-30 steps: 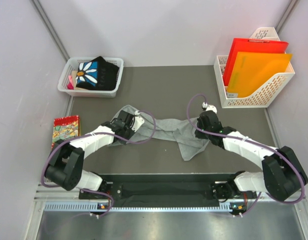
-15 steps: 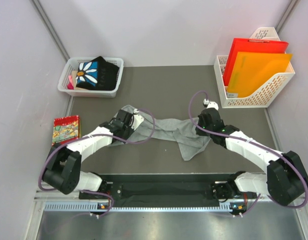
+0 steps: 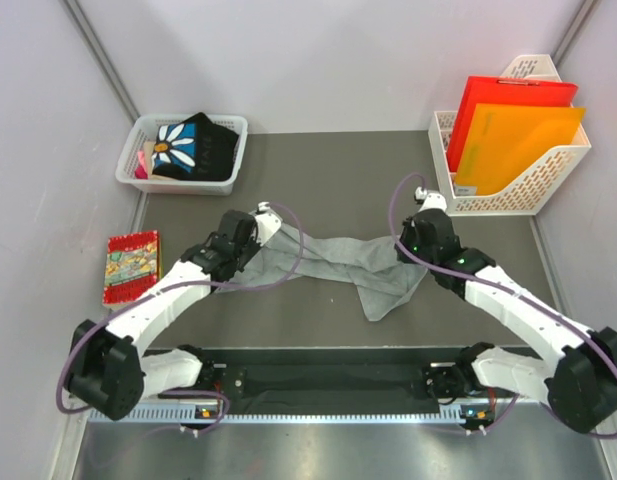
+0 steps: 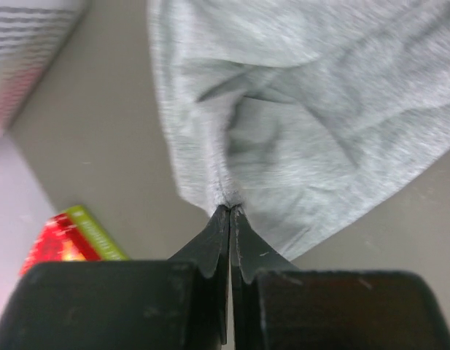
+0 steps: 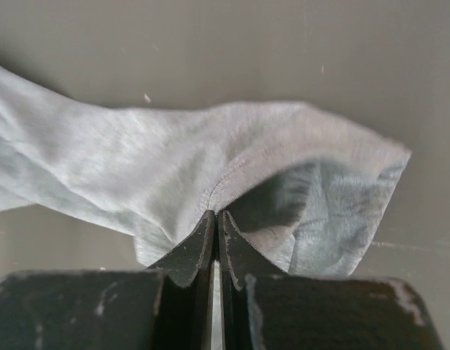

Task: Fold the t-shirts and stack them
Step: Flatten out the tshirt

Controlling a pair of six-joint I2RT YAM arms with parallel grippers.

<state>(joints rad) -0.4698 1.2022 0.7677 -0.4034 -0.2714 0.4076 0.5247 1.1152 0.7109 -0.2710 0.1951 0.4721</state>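
1. A white slatted basket (image 3: 127, 168) sat at the far left corner of the dark grey table mat (image 3: 338, 170), with something pink (image 3: 142, 160) tucked at its left end.
2. A small red patterned packet (image 3: 131, 266) lay flat off the mat's left edge, well apart from the basket.
3. A white file rack (image 3: 528, 190) stood at the far right, holding a red folder (image 3: 508, 95) behind an orange folder (image 3: 518, 135), both upright.

Grey t-shirt (image 3: 333, 258), centre frame: soft heathered knit cloth, matt, creased. Black t-shirt (image 3: 203, 150), upper left: matt cloth with a flat printed daisy. Basket (image 3: 126, 168) holding it: white perforated plastic. Table surface (image 3: 338, 170): dark grey, matt, finely specked. Left gripper (image 4: 230, 211) and right gripper (image 5: 216, 215): black matt plastic, lightly scuffed. Packet (image 3: 131, 265), left edge: red printed wrap.
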